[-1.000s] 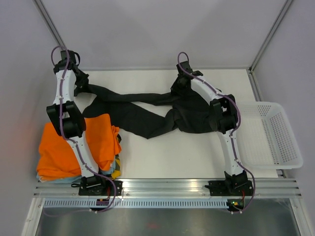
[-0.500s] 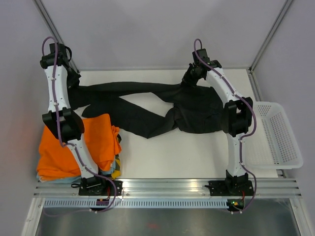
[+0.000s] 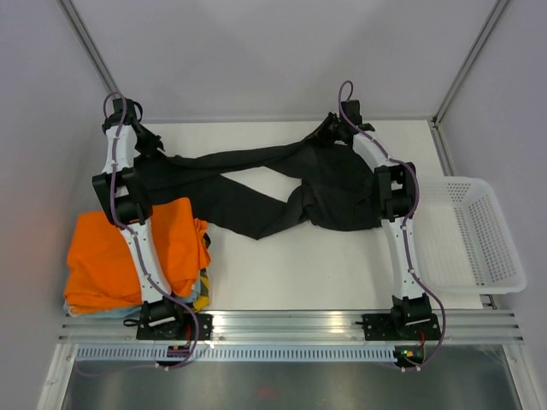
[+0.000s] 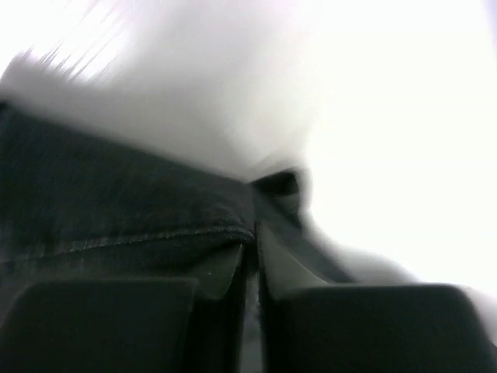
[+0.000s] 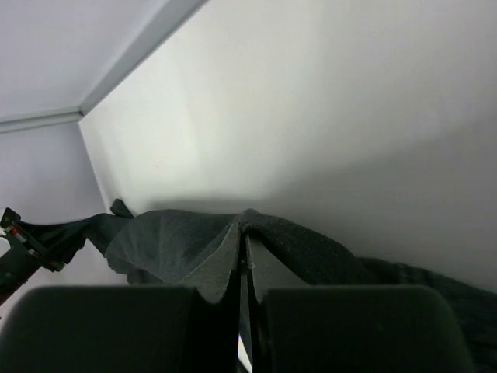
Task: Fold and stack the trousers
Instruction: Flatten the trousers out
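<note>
Black trousers [image 3: 333, 198] lie strung across the tabletop [image 3: 325, 265] between the left jaws, opening to let go of a leg hem, and the right jaws, clamped on the waist end, so the right should draw level and gently lest the crossed legs bunch.

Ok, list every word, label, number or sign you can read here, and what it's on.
Nothing readable in any view.
No print shows on the trousers, orange garment or white basket.
Small coloured marks at the arm bases: too small to read.
</note>
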Robot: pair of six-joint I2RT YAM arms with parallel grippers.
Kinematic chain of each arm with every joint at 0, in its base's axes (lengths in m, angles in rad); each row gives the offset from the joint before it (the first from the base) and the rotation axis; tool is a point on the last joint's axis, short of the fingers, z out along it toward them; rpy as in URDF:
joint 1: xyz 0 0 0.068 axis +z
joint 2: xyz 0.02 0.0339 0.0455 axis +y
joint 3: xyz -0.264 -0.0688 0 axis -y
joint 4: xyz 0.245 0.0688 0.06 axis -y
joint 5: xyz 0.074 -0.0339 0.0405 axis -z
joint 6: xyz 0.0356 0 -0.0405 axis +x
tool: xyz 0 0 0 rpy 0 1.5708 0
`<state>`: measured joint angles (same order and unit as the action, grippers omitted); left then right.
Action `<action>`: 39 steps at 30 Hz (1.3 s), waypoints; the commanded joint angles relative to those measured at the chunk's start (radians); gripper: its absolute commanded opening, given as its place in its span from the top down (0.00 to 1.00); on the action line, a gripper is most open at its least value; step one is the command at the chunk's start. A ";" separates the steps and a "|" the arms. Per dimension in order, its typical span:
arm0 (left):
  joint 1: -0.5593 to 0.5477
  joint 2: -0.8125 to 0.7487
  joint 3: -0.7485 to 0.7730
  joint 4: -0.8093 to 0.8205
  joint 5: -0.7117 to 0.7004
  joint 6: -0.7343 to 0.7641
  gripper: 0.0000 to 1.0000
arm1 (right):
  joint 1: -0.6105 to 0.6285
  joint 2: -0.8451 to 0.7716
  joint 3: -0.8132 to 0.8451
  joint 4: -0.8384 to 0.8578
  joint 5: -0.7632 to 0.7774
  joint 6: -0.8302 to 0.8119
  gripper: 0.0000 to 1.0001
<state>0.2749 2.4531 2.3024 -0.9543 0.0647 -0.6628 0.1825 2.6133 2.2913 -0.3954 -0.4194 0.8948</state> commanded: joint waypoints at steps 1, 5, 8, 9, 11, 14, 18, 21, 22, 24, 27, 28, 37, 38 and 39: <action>0.006 -0.086 0.026 0.333 0.141 -0.110 0.60 | 0.006 0.039 0.097 0.294 -0.070 0.078 0.94; -0.009 -0.137 0.016 0.336 0.140 -0.083 0.00 | 0.005 0.051 0.086 0.329 -0.039 0.072 0.92; -0.017 -0.227 -0.101 0.250 0.007 -0.058 0.00 | 0.003 0.037 0.043 0.311 -0.012 0.059 0.92; -0.016 -0.253 -0.141 0.230 -0.024 -0.061 0.00 | 0.003 0.040 0.043 0.300 -0.009 0.049 0.92; -0.016 -0.325 -0.265 0.192 -0.112 -0.067 0.00 | 0.003 0.040 0.039 0.268 0.010 0.043 0.92; -0.014 -0.387 -0.380 0.128 -0.189 -0.089 0.01 | -0.001 0.033 0.034 0.185 0.092 0.026 0.96; -0.014 -0.437 -0.446 0.028 -0.220 -0.130 0.02 | -0.020 0.022 -0.009 0.185 0.096 0.046 0.98; -0.014 -0.494 -0.567 0.020 -0.247 -0.195 0.05 | -0.023 0.016 -0.007 0.176 0.097 0.036 0.99; -0.014 -0.506 -0.593 0.029 -0.261 -0.231 0.06 | -0.025 0.014 -0.009 0.170 0.099 0.033 0.99; 0.000 -0.511 -0.664 0.057 -0.250 -0.270 0.09 | -0.025 0.016 -0.010 0.170 0.097 0.033 0.99; 0.029 -0.487 -0.736 0.147 -0.183 -0.328 0.11 | -0.025 0.024 -0.004 0.176 0.084 0.039 0.98; 0.030 -0.479 -0.747 0.181 -0.168 -0.339 0.12 | -0.025 0.025 -0.001 0.176 0.073 0.039 0.98; 0.038 -0.396 -0.722 0.393 -0.221 -0.345 0.14 | -0.026 0.024 -0.010 0.155 0.041 0.021 0.98; 0.041 -0.390 -0.719 0.399 -0.227 -0.345 0.16 | -0.025 0.024 -0.012 0.150 0.041 0.020 0.98; 0.043 -0.387 -0.721 0.405 -0.229 -0.345 0.16 | -0.025 0.024 -0.016 0.148 0.039 0.015 0.98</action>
<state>0.3111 2.0415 1.5478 -0.6407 -0.1318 -0.9730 0.1699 2.6694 2.2795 -0.2352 -0.3702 0.9329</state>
